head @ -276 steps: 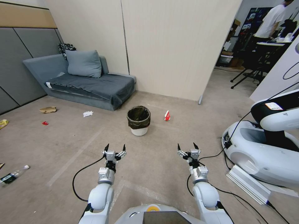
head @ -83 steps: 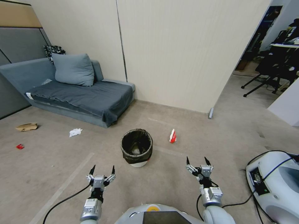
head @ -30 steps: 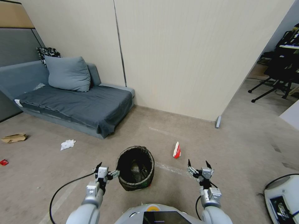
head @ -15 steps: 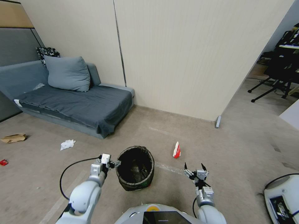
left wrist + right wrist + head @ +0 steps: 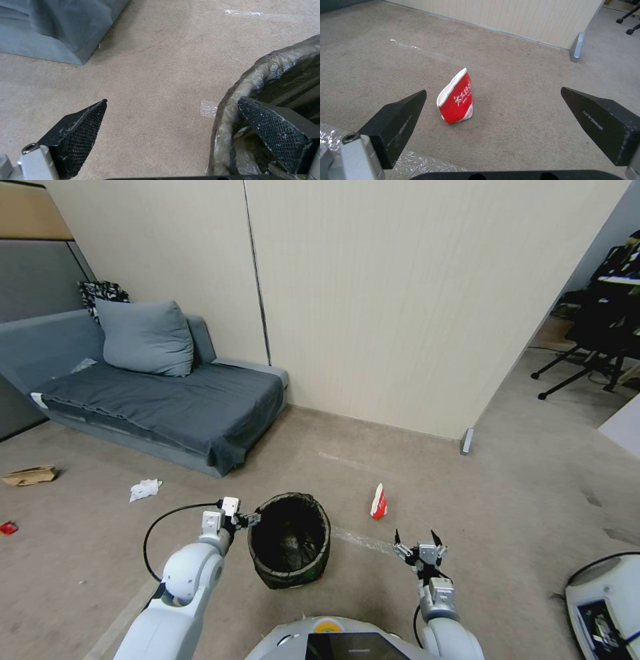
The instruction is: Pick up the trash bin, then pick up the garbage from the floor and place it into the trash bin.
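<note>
head view: the trash bin [image 5: 290, 541], black bag folded over its rim, stands on the floor [image 5: 507, 500] just ahead of the robot. the left gripper [image 5: 241, 517] is spread wide astride the bin's left rim, one finger [image 5: 278, 132] inside. the right gripper [image 5: 418, 546], also wide, hovers near a flattened red-and-white paper cup [image 5: 379, 502].
</note>
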`<state>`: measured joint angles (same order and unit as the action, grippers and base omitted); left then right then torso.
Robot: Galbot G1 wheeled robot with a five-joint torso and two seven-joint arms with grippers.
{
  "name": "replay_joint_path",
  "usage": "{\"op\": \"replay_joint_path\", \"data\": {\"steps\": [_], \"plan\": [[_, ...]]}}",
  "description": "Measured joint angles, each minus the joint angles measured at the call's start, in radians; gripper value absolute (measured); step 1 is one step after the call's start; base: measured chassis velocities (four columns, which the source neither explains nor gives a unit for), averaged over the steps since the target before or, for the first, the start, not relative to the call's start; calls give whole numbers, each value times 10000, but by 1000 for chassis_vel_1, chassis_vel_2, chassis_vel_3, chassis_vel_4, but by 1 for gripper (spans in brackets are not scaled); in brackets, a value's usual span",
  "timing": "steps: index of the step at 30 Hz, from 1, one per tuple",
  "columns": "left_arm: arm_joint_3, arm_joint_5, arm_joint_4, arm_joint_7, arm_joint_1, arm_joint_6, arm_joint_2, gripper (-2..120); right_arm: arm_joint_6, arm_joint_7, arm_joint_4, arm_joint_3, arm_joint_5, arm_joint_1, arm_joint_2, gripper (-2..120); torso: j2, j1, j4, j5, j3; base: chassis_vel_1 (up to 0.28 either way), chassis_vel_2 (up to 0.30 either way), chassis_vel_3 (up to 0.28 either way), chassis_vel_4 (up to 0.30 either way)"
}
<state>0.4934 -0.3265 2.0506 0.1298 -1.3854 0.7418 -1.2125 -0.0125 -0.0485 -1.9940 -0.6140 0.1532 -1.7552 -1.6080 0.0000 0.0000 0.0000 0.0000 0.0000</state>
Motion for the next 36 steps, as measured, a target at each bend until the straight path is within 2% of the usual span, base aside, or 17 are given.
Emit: {"op": "replay_joint_path", "data": {"steps": [17,25,36], "plan": [[-231,81,-910,4,702,-41,-10,100,68,-8,371,163,343,249,0,100,0,0,0,1,0,0,0,0,0],[-685,183,-1542,-12,1284,-53,-76,100,131,-21,562,120,374,389,0,100,0,1,-1,0,0,0,0,0,0],[-758,327,-1536,-9,1134,-61,-144,100,144,-29,650,99,354,462,0,100,0,0,0,1,0,0,0,0,0]]}}
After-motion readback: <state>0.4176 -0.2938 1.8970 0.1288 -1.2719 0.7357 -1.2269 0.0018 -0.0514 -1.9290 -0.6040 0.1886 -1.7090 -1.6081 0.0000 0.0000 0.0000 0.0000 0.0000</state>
